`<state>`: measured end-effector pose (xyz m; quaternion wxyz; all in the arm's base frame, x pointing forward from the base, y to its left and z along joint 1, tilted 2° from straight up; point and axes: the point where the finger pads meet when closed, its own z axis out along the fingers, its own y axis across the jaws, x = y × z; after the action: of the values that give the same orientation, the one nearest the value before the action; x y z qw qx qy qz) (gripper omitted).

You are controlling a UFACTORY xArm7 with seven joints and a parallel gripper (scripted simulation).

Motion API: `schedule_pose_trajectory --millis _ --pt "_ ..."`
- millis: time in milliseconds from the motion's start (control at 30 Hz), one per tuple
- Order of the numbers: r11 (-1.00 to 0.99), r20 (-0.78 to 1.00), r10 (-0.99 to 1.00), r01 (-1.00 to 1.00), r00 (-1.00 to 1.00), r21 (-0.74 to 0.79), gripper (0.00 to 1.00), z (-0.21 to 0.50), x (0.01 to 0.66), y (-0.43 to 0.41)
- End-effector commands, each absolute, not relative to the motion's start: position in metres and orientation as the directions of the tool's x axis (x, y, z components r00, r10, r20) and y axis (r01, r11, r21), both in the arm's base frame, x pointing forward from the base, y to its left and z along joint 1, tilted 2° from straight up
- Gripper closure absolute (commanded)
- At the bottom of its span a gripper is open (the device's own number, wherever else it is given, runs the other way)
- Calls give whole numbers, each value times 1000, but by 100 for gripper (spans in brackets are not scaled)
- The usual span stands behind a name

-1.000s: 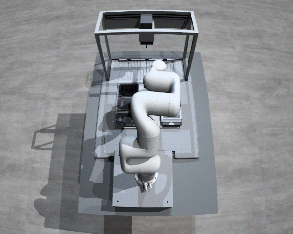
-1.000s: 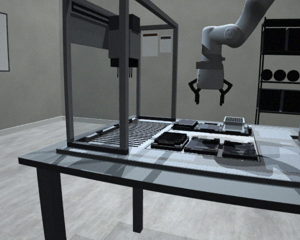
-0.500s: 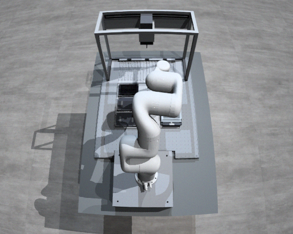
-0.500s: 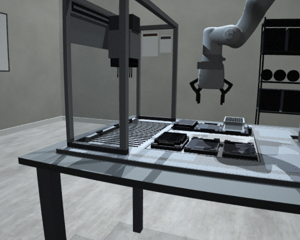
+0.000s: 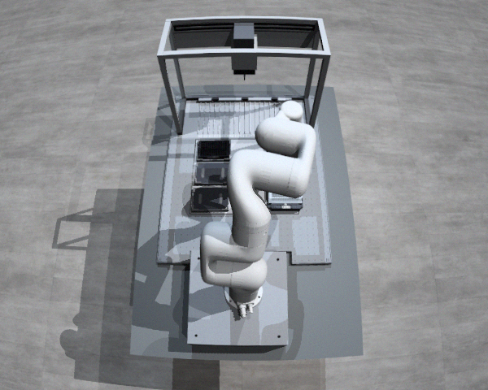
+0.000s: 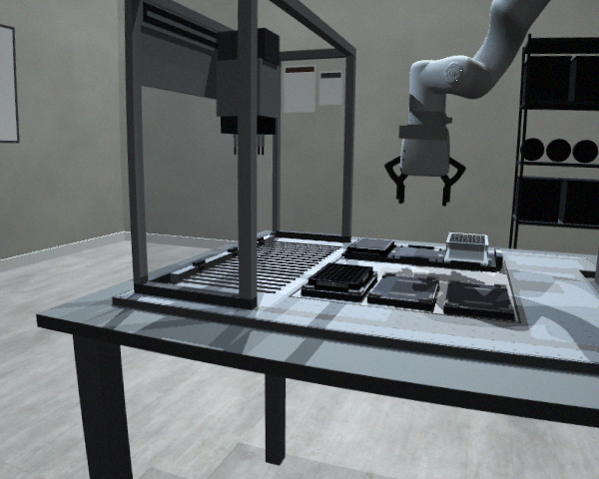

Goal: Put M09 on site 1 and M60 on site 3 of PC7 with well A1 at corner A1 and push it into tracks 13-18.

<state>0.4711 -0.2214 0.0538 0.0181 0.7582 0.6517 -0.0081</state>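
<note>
Carrier PC7 [image 6: 416,252] lies on the apron just in front of the rails [image 6: 269,262], at their far side from the outside camera. By the look of it, it is already loaded. A flat dark plate [image 6: 370,245] sits on its site nearest the rails, a tall pale block [image 6: 467,245] sits on the site farthest from them, and the middle site is bare. From this distance I cannot be sure that either one sits fully down inside its locators.

The gripper [image 6: 423,195] hangs high over the carrier with its fingers spread wide and nothing between them.

The step in hand seems to be the push. To do it well, the gripper should come down behind the block, at the carrier's end away from the rails. The carrier should be squared to the last six tracks first. The drive should then be straight and low, so the carrier rides in the grooves and does not climb onto them. The block stands tall on that end, so the descent needs to stay clear of it.

Around the rails:
- The table [image 6: 340,360] carries everything.
- The instrument frame [image 6: 247,155] stands over the rails, and its far post is close to the carrier's path.
- The arm [image 5: 273,167] hides those tracks from above.
- In front of the rails on the near side stand a black plate [image 6: 340,278] in its nest and two bare nests [image 6: 403,290].
</note>
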Motion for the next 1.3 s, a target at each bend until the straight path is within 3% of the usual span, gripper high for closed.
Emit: schedule_pose_trajectory --millis 0,600,1267 --pt "-149 -34 988 989 149 20 0 56 469 -251" --pt "-149 -35 988 989 149 20 0 59 457 -330" --pt "-149 -35 988 989 149 20 0 57 457 -331"
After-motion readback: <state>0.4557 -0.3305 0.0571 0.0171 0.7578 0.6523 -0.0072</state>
